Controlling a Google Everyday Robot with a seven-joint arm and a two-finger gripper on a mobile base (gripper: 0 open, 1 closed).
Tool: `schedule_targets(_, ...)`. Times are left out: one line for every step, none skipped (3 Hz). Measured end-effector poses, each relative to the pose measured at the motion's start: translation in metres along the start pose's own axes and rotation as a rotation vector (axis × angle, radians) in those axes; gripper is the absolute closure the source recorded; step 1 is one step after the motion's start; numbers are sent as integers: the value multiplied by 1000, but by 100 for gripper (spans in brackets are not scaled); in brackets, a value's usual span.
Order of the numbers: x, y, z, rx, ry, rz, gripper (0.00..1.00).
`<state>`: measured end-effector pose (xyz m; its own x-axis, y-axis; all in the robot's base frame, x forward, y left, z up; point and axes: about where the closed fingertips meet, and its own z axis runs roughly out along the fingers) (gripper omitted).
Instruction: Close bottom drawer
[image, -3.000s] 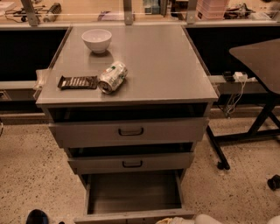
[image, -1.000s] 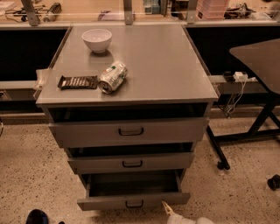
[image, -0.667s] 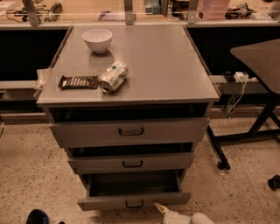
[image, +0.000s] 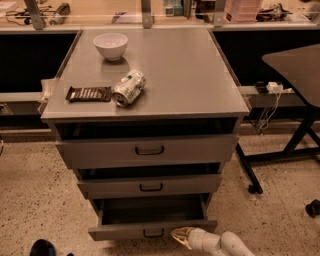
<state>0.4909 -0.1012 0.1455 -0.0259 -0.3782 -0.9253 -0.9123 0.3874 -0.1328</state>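
Observation:
The bottom drawer (image: 150, 231) is the lowest, narrowest grey front of the cabinet, with a small dark bar handle (image: 153, 233). It stands partly pulled out, with its dark inside showing above the front. My gripper (image: 176, 234) is a pale pointed tip at the bottom of the view, right at the drawer front just right of the handle. The white arm runs off to the lower right.
The middle drawer (image: 150, 186) and top drawer (image: 149, 150) stand slightly open above. On the cabinet top (image: 175, 70) are a white bowl (image: 110, 45), a lying can (image: 128, 88) and a dark snack bar (image: 89, 93). A black table leg (image: 248, 170) stands to the right.
The bottom drawer has gone from far out to partly pushed in. My gripper has moved left along the drawer front toward the handle.

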Motion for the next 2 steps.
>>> schedule_targets(-2,-8,0,24,-8,-25,56)
schedule_targets(-2,-14,1,56,-18,-31,33)
